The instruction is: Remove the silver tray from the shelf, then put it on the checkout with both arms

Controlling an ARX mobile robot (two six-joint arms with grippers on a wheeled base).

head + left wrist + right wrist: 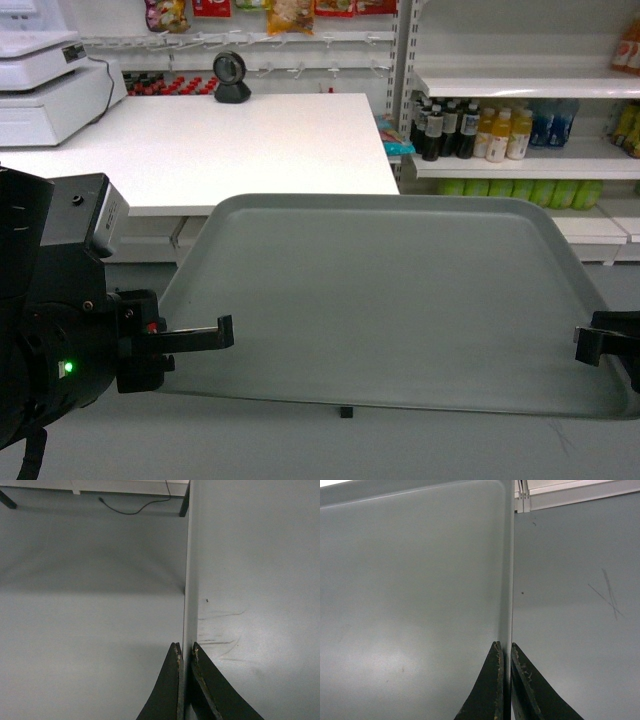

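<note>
Left tool [222, 331] and right tool [583, 344] level, each pinched on opposite rims of silver tray [400, 290].

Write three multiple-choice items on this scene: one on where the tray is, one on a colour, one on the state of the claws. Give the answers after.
1. Where is the tray?
A. Flat on the counter
B. Held in the air, in front of the counter
C. On a shelf among bottles

2. What colour is the small light on the left arm?
A. Green
B. Red
C. Blue

3. How are the two claws?
A. Both open, clear of the tray
B. Only one shut
C. Left claw and right claw each shut on a tray edge

Answers: 1 B, floor shows beneath the tray's near edge. 2 A, it glows green. 3 C, both wrist views show the rim pinched between the fingers.
</note>
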